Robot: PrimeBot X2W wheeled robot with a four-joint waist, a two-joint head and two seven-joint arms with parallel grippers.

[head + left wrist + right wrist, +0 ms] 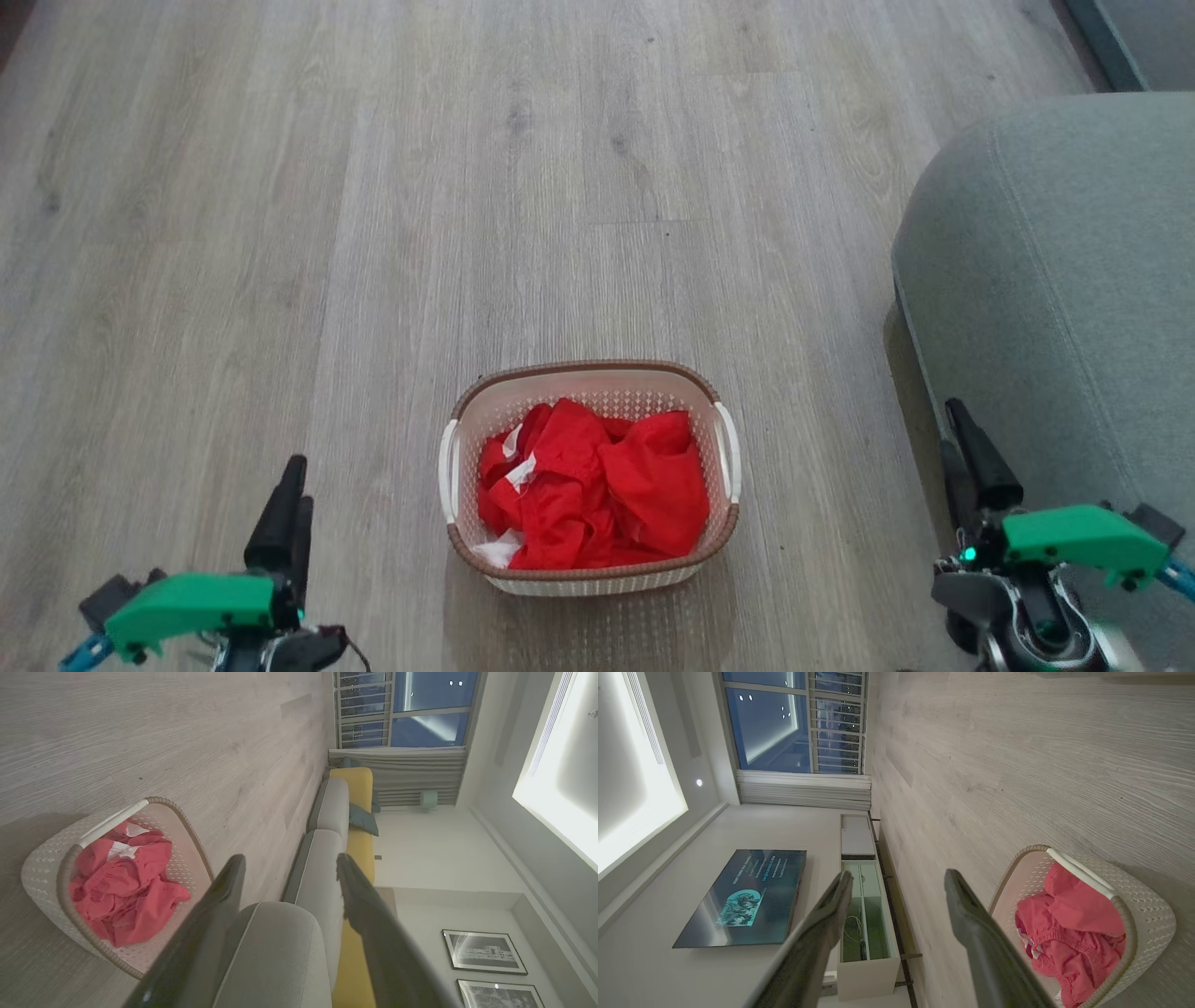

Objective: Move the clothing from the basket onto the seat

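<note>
- The clothing, red with small white patches, lies crumpled inside the basket, filling most of it below the rim.
- The basket stands upright on the wooden floor, between the two claws: to the right of the left gripper and to the left of the right gripper, slightly ahead of both.
- Neither claw touches the basket or the clothing.
- Left gripper: in its wrist view the two fingers stand apart, with nothing between them.
- Right gripper: in its wrist view the fingers are likewise spread and hold nothing.
- The seat lies just beside the right gripper on its outer side. The fingers overlap the seat's near edge in the head view, and contact cannot be judged.
- A strip of bare floor separates the basket from the seat.
- Beyond the right gripper's fingers, a wall-mounted screen and a low cabinet.
- Beyond the left gripper's fingers, a window and framed pictures.
</note>
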